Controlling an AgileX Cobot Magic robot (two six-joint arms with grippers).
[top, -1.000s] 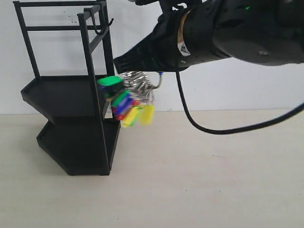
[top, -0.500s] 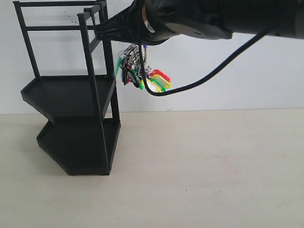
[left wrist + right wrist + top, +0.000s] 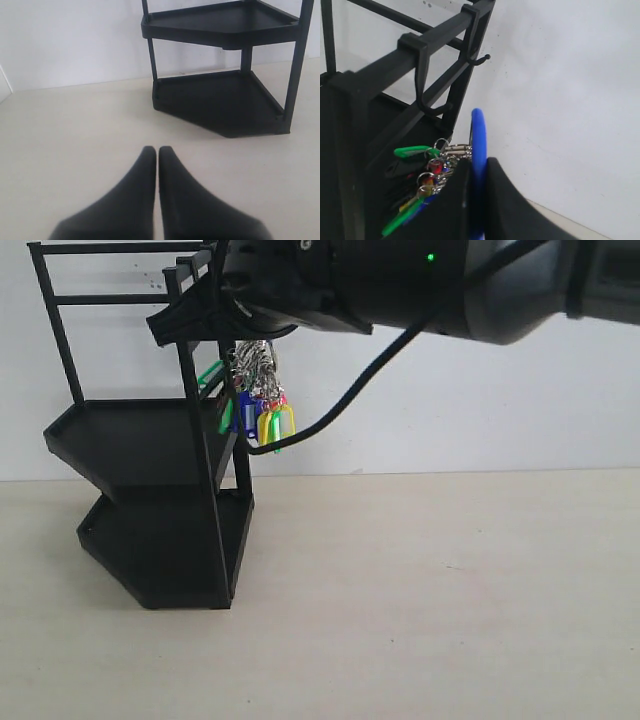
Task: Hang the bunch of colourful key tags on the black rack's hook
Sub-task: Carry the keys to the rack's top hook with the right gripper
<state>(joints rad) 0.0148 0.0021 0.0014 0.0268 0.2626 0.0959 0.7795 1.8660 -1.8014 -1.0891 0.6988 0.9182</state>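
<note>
The colourful key tag bunch (image 3: 256,408) hangs from my right gripper (image 3: 186,324) beside the black rack (image 3: 150,445), close to its front upright. In the right wrist view the right gripper (image 3: 479,164) is shut on the bunch's blue loop (image 3: 478,131), and the tags and silver rings (image 3: 422,170) dangle to one side. The loop's top lies just beneath the rack's top rail, near a J-shaped hook (image 3: 423,92) and apart from it. A second hook (image 3: 479,59) sits farther along. My left gripper (image 3: 158,150) is shut and empty, low over the table.
The rack (image 3: 220,95) stands on a pale table (image 3: 420,600) against a white wall. The right arm's black cable (image 3: 350,390) loops down beside the bunch. In the exterior view the arm covers the rack's hooks.
My right gripper has carried the bunch up and left, from beside the rack's upper shelf to its top rail. The tags have swung and now hang straighter.
</note>
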